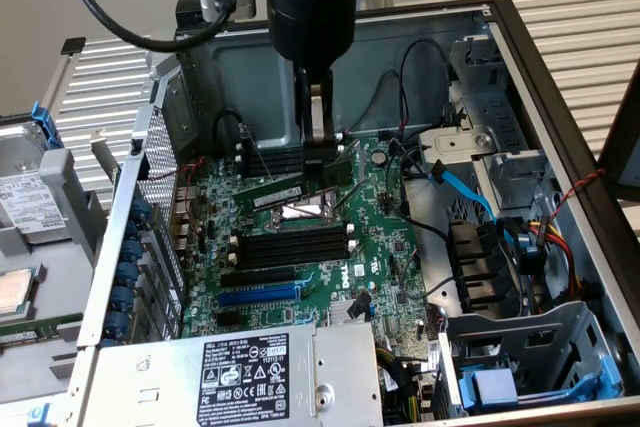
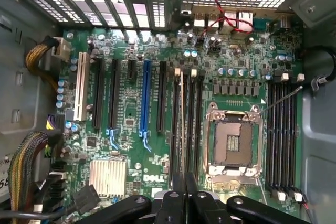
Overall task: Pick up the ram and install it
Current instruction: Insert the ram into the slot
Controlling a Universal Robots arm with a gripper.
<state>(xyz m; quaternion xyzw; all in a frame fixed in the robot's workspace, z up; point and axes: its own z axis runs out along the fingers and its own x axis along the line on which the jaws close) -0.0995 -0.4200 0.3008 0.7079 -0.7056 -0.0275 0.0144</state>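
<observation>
The gripper [image 1: 322,159] hangs straight down into the open computer case [image 1: 410,47]. Its jaws are pinched almost together on the ram [image 1: 278,191], with only that thin board between them. From where I stand the ram is a green stick with a white label, held on its long edge. It is gripped at the end nearer the exterior view's right, and the rest reaches out toward the exterior view's left. It hangs above the motherboard [image 1: 385,247], in my line of sight over the CPU socket [image 1: 305,209]. I cannot tell whether its lower edge touches anything.

Through the wrist camera the gripper [image 2: 184,186] looks down along its own black fingers [image 2: 177,200], and the ram [image 2: 181,124] shows edge-on as a thin pale line. That line runs parallel to the bank of long black memory slots [image 2: 194,124] and falls over it. This bank lies between the blue expansion slot [image 2: 145,98] and the CPU socket [image 2: 233,140]. A second bank of black slots [image 2: 282,135] sits on the socket's far side.

Farther out on the board are a silver heatsink [image 2: 107,177] and red wires [image 2: 226,14] near the rear ports. In the exterior view the power supply [image 1: 240,377], with its black label, lies along the near edge of the case. A blue cable [image 1: 465,192] runs beside the drive cage on the exterior view's right.
</observation>
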